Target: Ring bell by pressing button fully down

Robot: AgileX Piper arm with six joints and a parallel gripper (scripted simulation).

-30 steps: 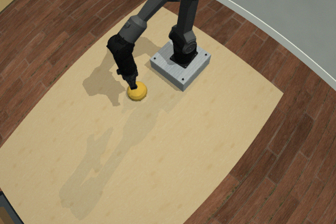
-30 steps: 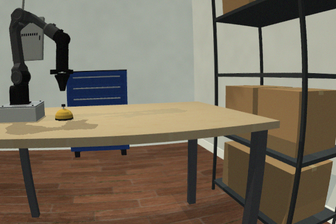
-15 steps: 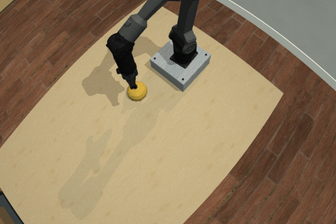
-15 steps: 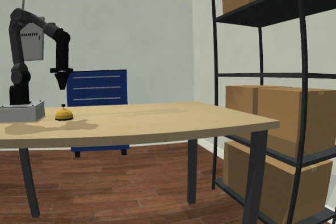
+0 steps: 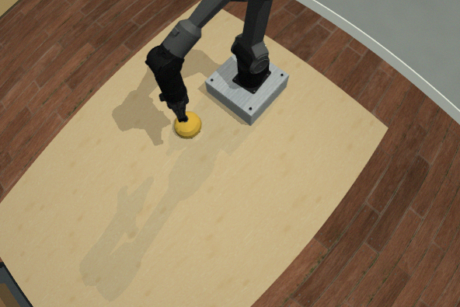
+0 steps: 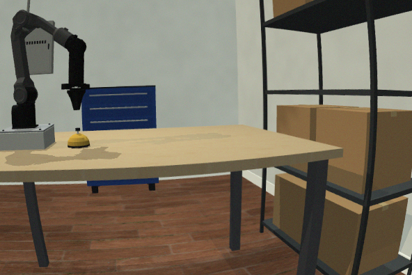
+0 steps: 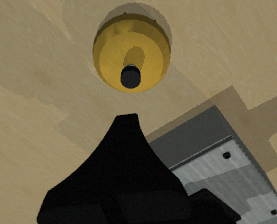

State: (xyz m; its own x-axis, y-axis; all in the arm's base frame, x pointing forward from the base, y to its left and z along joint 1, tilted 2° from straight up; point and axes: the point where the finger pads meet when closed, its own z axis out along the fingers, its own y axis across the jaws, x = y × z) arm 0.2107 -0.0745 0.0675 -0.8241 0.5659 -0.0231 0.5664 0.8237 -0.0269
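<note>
Standing on tan table (image 6: 209, 154): yellow bell (image 6: 78, 140); end effector (image 6: 76, 108) closed, empty, above; shelf rack (image 6: 373, 70) beside; wood floor (image 6: 139, 230).

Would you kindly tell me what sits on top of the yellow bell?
A small black round button sits atop the yellow dome-shaped bell. Its stem is hidden beneath it.

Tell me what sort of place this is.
Probably a workshop or storeroom: a tall metal shelf rack stacked with cardboard boxes, a blue drawer cabinet against the wall, and a plain work table on a wood floor.
</note>
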